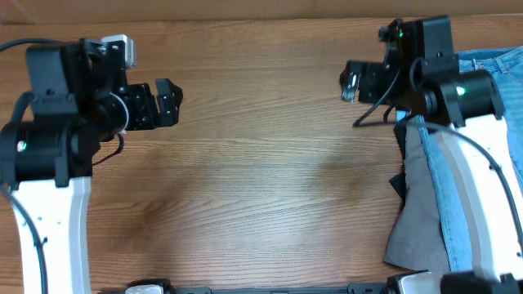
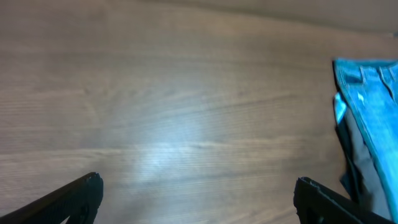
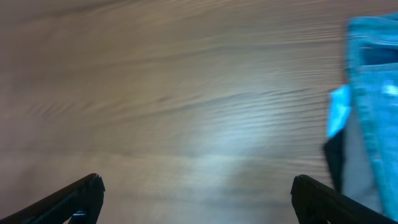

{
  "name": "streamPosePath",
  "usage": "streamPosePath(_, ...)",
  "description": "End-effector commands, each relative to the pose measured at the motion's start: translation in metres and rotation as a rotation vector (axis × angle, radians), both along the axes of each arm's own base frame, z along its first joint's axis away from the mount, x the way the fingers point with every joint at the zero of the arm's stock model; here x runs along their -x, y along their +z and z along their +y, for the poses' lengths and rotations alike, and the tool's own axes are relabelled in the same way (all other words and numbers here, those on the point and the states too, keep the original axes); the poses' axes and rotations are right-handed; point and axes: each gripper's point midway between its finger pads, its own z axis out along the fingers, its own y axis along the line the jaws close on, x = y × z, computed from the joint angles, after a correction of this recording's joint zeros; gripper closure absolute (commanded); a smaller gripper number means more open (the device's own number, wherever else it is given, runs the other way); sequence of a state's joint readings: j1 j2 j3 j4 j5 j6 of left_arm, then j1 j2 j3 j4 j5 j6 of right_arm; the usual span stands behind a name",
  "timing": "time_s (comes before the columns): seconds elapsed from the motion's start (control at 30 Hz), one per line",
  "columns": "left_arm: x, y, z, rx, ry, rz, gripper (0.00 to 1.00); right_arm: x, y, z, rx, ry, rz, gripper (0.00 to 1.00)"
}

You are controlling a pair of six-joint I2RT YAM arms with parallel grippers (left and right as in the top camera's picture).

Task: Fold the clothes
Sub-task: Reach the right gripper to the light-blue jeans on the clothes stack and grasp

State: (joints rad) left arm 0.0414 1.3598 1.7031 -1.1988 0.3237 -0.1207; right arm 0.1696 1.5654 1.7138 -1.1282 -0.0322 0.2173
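A pile of clothes lies at the table's right edge. Light-blue denim jeans lie on top, grey trousers under them, and a dark piece shows at the pile's left edge. The jeans also show at the right of the left wrist view and of the right wrist view. My left gripper is open and empty over bare wood at the far left. My right gripper is open and empty, just left of the pile's far end. My right arm hides part of the pile.
The wooden table fills the view. Its front edge runs along the bottom, with both arm bases there. The pile runs past the right edge of the overhead view.
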Motion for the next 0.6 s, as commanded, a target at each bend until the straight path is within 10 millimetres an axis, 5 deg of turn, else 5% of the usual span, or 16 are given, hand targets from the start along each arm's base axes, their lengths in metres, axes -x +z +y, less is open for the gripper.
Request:
streamPosePath(0.0, -0.001, 0.002, -0.011, 0.050, -0.058, 0.015, 0.00, -0.027, -0.005, -0.056, 0.055, -0.236, -0.021, 0.00)
streamPosePath(0.13, 0.000, -0.011, -0.011, 0.054, -0.056, 0.076, 0.00, -0.060, -0.042, -0.114, 0.044, -0.402, 0.013, 0.01)
streamPosePath(0.27, 0.002, -0.018, -0.011, 0.056, -0.055, 0.109, 0.00, -0.080, -0.096, -0.162, 0.043, -0.510, 0.092, 0.12)
streamPosePath(0.4, 0.000, -0.022, -0.008, 0.040, -0.042, 0.121, 0.00, -0.084, -0.156, -0.193, 0.050, -0.566, 0.207, 0.18)
streamPosePath(0.57, -0.005, -0.025, -0.001, 0.009, -0.018, 0.118, 0.00, -0.083, -0.213, -0.198, 0.089, -0.512, 0.319, 0.23)
